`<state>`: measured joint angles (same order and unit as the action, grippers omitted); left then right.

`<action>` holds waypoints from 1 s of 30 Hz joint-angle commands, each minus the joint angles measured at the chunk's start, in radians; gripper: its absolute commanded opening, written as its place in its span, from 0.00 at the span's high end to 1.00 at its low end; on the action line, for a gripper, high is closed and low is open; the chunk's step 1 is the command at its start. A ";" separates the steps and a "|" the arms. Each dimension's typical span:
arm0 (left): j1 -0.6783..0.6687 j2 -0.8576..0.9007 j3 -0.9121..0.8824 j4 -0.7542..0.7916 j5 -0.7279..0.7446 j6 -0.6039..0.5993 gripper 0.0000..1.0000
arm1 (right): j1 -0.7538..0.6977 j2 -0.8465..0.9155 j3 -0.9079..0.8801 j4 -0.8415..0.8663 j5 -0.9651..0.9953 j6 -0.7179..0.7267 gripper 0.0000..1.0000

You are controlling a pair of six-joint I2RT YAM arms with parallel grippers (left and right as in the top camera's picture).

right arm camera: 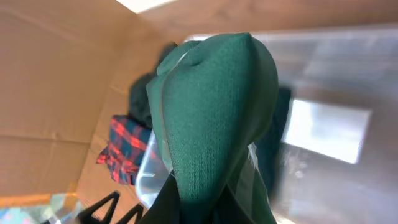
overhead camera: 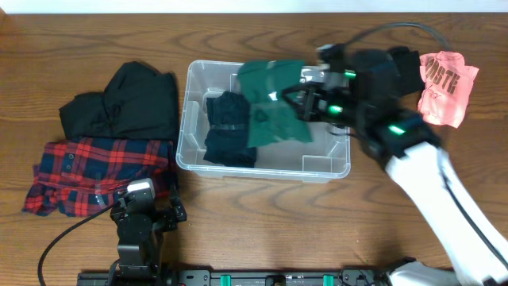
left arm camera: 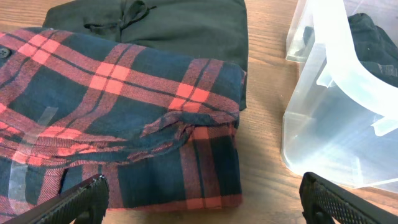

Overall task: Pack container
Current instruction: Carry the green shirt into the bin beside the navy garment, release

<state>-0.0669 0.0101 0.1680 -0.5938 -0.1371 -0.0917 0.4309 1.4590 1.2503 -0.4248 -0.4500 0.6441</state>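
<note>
Left wrist view: the left tool [left arm camera: 208, 200] spread wide, empty, over a plaid shirt [left arm camera: 112, 124]. Overhead shows the right arm [overhead camera: 429, 167] reaching left, the right tool [overhead camera: 305, 99] clamping green cloth [overhead camera: 270, 115] above the container [overhead camera: 262, 170] at frame centre.

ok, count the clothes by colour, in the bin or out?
black garment, on table: 2
plaid shirt, on table: 1
navy garment, in bin: 1
green garment, held over bin by right claw: 1
pink garment, on table: 1
Total: 6
</note>
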 commanded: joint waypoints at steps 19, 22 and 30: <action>0.005 -0.007 -0.013 0.001 -0.005 0.013 0.02 | 0.035 0.377 -0.005 0.001 0.135 0.230 0.98; 0.005 -0.007 -0.013 0.001 -0.005 0.013 0.02 | 0.035 0.399 -0.005 -0.003 0.183 0.199 0.93; 0.005 -0.007 -0.013 0.001 -0.005 0.013 0.02 | 0.021 0.373 0.005 -0.063 0.389 -0.072 0.63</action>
<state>-0.0669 0.0101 0.1680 -0.5941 -0.1371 -0.0917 0.4549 1.8584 1.2469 -0.4747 -0.1497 0.7067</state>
